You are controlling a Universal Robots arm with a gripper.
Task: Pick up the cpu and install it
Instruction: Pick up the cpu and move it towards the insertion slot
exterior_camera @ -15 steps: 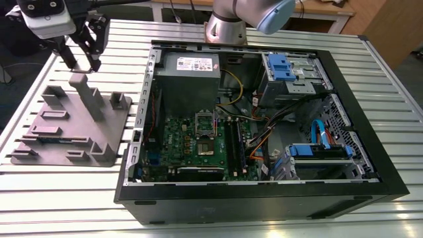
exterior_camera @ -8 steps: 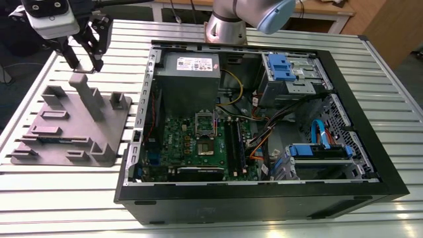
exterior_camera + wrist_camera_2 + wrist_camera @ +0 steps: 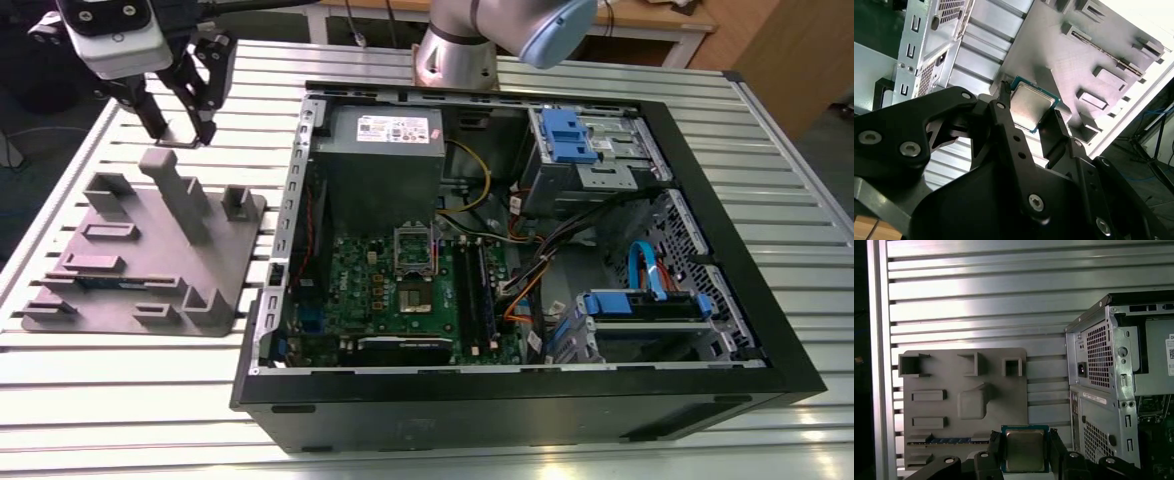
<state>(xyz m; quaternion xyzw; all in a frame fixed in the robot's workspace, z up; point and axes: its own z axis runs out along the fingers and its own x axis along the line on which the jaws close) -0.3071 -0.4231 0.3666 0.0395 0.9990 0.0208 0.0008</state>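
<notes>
A ribbed metal table [image 3: 120, 400] spans the exterior view. On it, taking up the middle and right of that view, lies an open black computer case [image 3: 534, 410] with its green motherboard [image 3: 387, 290] facing up. A grey power supply [image 3: 380, 130] sits at the case's far end, and blue drive cages [image 3: 581, 135] are toward the upper right. The CPU socket [image 3: 415, 252] lies near the middle of the board, with long black memory sticks [image 3: 475, 295] just beside it.

The arm [image 3: 481, 30] comes in at the top centre of the exterior view. At the exterior view's left, apart from the case, lies a grey fixture tray [image 3: 147, 260] with raised blocks and slots.

The gripper [image 3: 178, 128] hangs in the upper left of the exterior view, above the tray's far end. In both wrist views its two black fingers [image 3: 995, 452] are drawn in only as far as the chip's width. They press on two opposite edges of the cpu [image 3: 1025, 450], whose silvery top shows between them. The chip is held level in the air, with the tray and table behind it.
</notes>
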